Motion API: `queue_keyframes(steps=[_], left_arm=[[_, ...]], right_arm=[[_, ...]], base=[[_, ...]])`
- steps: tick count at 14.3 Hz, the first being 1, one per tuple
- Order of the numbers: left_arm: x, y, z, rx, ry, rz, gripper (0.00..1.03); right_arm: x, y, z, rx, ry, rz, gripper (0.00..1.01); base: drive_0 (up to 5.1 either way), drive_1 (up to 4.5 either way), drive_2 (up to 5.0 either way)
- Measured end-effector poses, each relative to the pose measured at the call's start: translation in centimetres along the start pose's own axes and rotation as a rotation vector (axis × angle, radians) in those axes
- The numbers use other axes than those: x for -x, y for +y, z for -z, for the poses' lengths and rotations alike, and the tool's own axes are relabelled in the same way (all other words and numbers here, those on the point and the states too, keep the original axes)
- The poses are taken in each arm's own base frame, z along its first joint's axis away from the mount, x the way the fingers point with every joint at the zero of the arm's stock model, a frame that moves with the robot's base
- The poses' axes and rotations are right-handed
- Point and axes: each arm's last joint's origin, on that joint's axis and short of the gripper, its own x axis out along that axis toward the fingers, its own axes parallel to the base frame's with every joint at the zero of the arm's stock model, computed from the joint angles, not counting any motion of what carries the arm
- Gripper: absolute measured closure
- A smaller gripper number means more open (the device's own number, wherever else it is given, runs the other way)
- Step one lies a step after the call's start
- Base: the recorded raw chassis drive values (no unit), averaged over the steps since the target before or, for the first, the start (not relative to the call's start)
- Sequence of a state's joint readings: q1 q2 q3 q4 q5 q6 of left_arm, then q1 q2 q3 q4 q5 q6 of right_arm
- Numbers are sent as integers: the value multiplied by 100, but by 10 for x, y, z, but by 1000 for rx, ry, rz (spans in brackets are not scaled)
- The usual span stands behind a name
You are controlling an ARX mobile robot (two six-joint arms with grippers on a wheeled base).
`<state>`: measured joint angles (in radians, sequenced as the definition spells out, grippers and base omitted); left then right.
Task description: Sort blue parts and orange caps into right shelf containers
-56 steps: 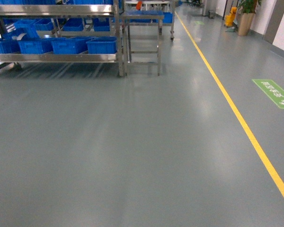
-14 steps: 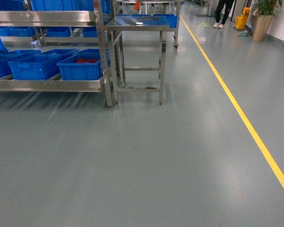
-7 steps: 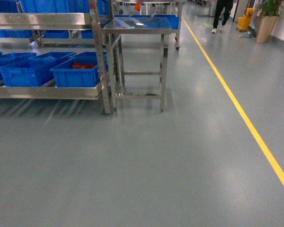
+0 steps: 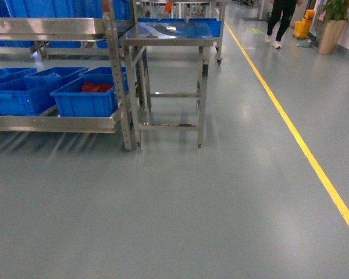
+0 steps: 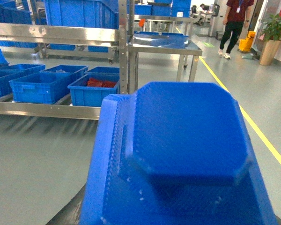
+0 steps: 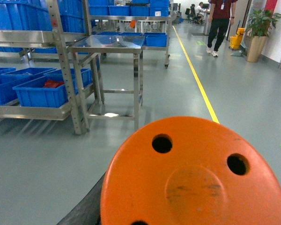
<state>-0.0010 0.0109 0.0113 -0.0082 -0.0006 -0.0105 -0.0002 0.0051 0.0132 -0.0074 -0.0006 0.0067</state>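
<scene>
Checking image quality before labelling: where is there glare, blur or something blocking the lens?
Head view: glare on the steel table top, soft sheen on the floor, nothing blocking. Left wrist view: a blurred blue part fills the foreground, while the crates behind stay sharp. Right wrist view: an orange cap covers the lower frame.

Very little of the robot's own body shows. In the left wrist view it is only a dark curved strip [image 5: 68, 212] at the bottom left edge, black to charcoal, matt, with a smooth rounded outline and no readable screws, cables or markings. The right wrist view shows a similar dark curved band [image 6: 85, 209] at its bottom left edge, dark grey to black and faintly streaked along its length, too blurred and too narrow to tell which part of the arm it is.
</scene>
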Motion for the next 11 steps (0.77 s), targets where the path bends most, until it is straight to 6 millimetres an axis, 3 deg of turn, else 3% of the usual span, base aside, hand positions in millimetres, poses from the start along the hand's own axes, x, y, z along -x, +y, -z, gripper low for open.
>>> queue_keyframes(steps=[11], left_arm=[[0,0,0,0,0,0,61]], right_arm=[[0,0,0,0,-1,0,56]], base=[[-2,430,-434]])
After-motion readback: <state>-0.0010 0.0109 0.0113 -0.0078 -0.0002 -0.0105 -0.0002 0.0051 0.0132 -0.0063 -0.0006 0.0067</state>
